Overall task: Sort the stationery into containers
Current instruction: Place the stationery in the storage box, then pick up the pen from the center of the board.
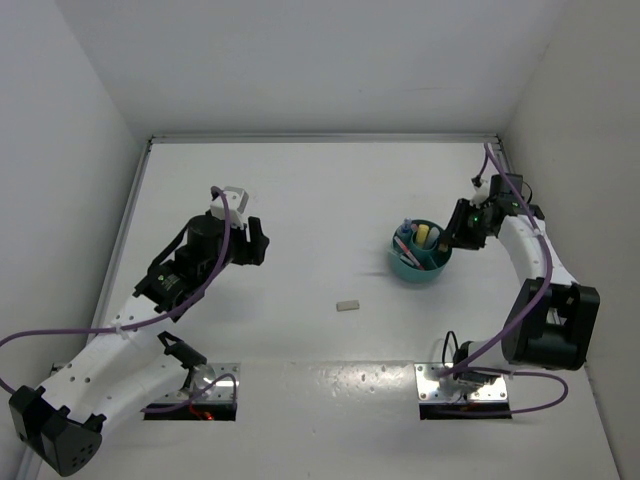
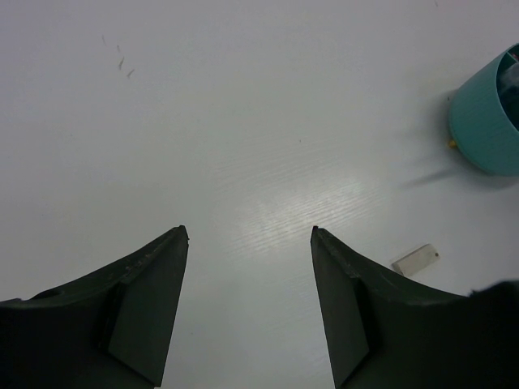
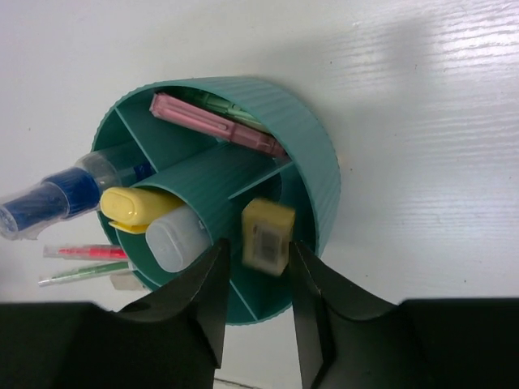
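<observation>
The round teal cup (image 1: 420,255) with inner dividers stands right of centre; it also shows in the right wrist view (image 3: 316,162) and at the edge of the left wrist view (image 2: 486,121). It holds a pink pen (image 3: 219,126), a blue-white marker (image 3: 57,198), a yellow highlighter (image 3: 142,207) and thin pink and green sticks (image 3: 81,261). My right gripper (image 3: 258,243) hovers over the cup's rim, jaws apart. A blurred tan block (image 3: 268,235) sits between them over a compartment, with a gap on its left side. My left gripper (image 2: 250,231) is open and empty above the table. A small grey block (image 1: 347,306) lies on the table, to its right (image 2: 415,261).
White walls enclose the table on the left, back and right. Two metal base plates (image 1: 455,385) sit at the near edge. The right arm's elbow (image 1: 550,320) stands near the right wall.
</observation>
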Motion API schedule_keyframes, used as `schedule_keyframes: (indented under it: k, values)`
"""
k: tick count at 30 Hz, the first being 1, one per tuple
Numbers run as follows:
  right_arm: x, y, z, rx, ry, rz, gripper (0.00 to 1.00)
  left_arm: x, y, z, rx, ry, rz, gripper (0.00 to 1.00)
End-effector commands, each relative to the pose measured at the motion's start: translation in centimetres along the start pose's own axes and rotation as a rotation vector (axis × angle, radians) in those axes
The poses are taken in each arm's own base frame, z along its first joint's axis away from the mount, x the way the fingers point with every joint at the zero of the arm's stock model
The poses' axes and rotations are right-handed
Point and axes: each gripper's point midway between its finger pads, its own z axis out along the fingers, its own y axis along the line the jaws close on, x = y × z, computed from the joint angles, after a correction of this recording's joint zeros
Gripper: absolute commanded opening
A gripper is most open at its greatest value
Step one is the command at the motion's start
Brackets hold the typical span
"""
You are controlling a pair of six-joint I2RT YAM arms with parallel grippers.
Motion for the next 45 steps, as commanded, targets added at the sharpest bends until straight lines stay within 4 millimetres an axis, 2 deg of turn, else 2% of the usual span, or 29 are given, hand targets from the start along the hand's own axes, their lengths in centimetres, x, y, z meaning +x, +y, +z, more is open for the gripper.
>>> schedule_keyframes:
  k: [1,6,9,11,13,14,15,17,18,19,20,22,23,24,25,26,27,30,31,35,38,40,43,45]
  values:
    - [0.1,0.3,-0.1,-0.026,0.006,-0.016,0.36,-0.7,0.0,0.0,0.007,-0.029,-0.004,0.68]
    - [-0.3,0.8,-0.8,-0.04,-0.023,-0.036,0.46,-0.7,0.0,0.0,0.007,-0.029,-0.004,0.68]
    - [-0.6,1.1,-1.6,-0.042,-0.038,-0.052,0.46,-0.7,0.0,0.0,0.007,-0.029,-0.004,0.68]
    - [-1.3,1.6,-3.1,-0.048,-0.091,-0.102,0.29,-0.7,0.0,0.0,0.007,-0.029,-0.004,0.68]
    - [-1.8,3.7,-4.8,-0.145,-0.144,-0.211,0.09,-0.7,0.0,0.0,0.007,-0.029,-0.004,0.68]
    - [-1.5,4.6,-5.7,-0.212,-0.164,-0.364,0.0,-0.5,0.0,0.1,0.005,-0.02,-0.003,0.68]
    - [-0.9,7.9,-8.0,-0.388,-0.212,-0.486,0.0,-0.5,0.0,0.2,0.005,-0.02,-0.003,0.68]
    - [2.6,10.6,-9.8,-0.567,-0.179,-0.682,0.0,-0.5,0.0,0.2,0.005,-0.02,-0.003,0.68]
    - [3.6,12.7,-11.3,-0.72,-0.232,-0.888,0.05,-0.3,0.0,0.3,0.003,-0.011,-0.001,0.68]
    - [5.9,13.1,-11.9,-0.785,-0.164,-0.918,0.13,-0.3,0.0,0.3,0.003,-0.011,-0.001,0.68]
    - [6.7,14.7,-12.5,-0.868,-0.185,-1.056,0.23,-0.4,0.2,0.4,-0.008,-0.014,-0.001,0.68]
    - [7.8,15.6,-12.0,-0.908,-0.146,-1.111,0.35,-0.5,0.6,0.4,-0.03,-0.019,-0.002,0.68]
    - [7.9,16.2,-11.6,-0.907,-0.152,-1.167,0.47,-0.5,0.8,0.4,-0.04,-0.022,-0.002,0.68]
    - [9.5,16.8,-10.8,-0.931,-0.094,-1.167,0.54,-0.7,1.3,0.4,-0.071,-0.029,-0.002,0.68]
    - [10.0,17.3,-10.0,-0.924,-0.083,-1.189,0.57,-0.8,1.7,0.4,-0.097,-0.036,-0.013,0.68]
    - [9.8,17.5,-8.4,-0.877,-0.099,-1.241,0.61,-0.9,2.2,0.3,-0.127,-0.045,-0.033,0.7]
    - [11.4,18.7,-8.1,-0.9,-0.065,-1.277,0.62,-1.2,3.3,0.2,-0.192,-0.063,-0.042,0.71]
    - [12.5,19.7,-5.3,-0.835,-0.008,-1.349,0.64,-1.3,5.2,-0.3,-0.288,-0.08,-0.079,0.74]
    - [14.1,19.9,-3.6,-0.811,0.068,-1.389,0.65,-1.5,6.0,-0.4,-0.325,-0.091,-0.092,0.75]
    - [15.7,21.5,0.8,-0.691,0.098,-1.484,0.65,-1.7,6.8,-0.8,-0.367,-0.103,-0.106,0.75]
    - [16.6,21.5,2.4,-0.64,0.123,-1.546,0.66,-2.0,7.5,-1.2,-0.401,-0.123,-0.122,0.75]
    - [17.5,21.4,2.8,-0.68,0.126,-1.652,0.67,-2.2,7.5,-1.5,-0.398,-0.135,-0.126,0.75]
    - [18.9,20.4,3.3,-0.743,0.143,-1.728,0.63,-2.2,7.5,-1.5,-0.398,-0.135,-0.126,0.75]
    - [18.5,20.5,3.7,-0.726,0.112,-1.752,0.63,-2.2,7.3,-1.4,-0.389,-0.132,-0.126,0.75]
